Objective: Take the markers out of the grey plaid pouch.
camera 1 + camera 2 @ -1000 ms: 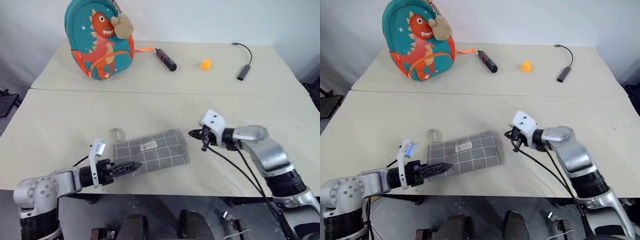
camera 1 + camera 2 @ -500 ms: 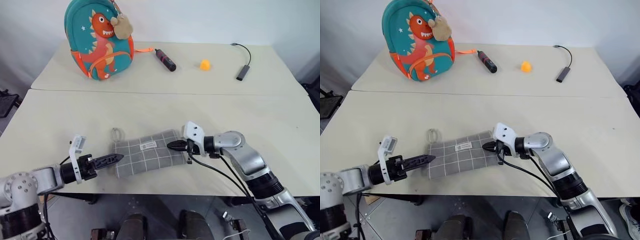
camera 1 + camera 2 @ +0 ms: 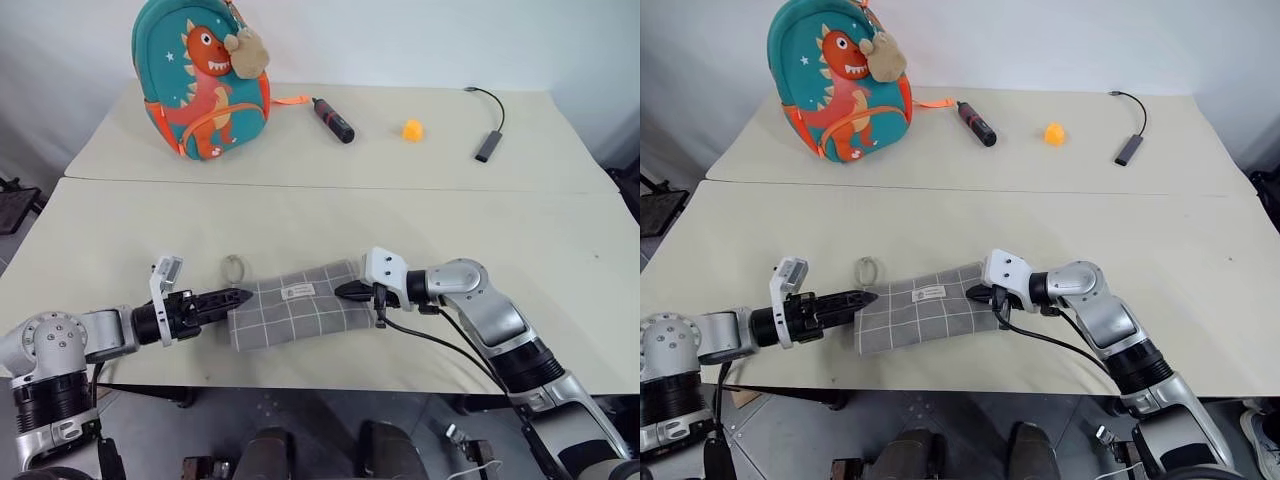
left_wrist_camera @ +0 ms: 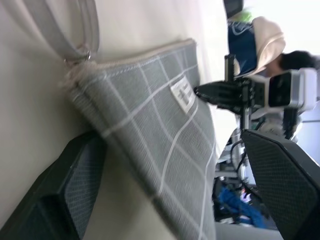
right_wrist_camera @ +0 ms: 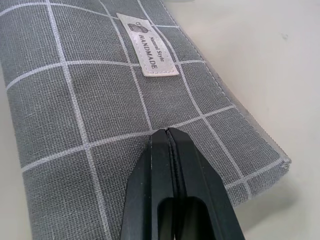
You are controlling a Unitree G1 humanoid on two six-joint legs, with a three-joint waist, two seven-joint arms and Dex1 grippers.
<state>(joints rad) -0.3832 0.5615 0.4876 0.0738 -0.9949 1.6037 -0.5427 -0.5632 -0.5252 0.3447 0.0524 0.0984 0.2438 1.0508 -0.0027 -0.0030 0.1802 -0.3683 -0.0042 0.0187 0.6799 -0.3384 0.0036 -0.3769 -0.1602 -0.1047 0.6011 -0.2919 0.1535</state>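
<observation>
Right wrist view, right gripper (image 5: 166, 131) fingers together on pouch (image 5: 100, 100); left wrist view, left gripper (image 3: 243, 297) fingers apart at its zipper end.

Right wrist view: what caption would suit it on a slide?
Shut right gripper pressing on the closed grey plaid pouch, below its white label.

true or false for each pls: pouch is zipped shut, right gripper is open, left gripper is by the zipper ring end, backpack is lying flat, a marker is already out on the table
1. The grey plaid pouch is zipped shut: true.
2. The right gripper is open: false, its fingers are shut over the pouch.
3. The left gripper is at the zipper ring end: true.
4. The backpack lies flat: false, it stands upright.
5. A marker is already out: false, none is visible.
</observation>
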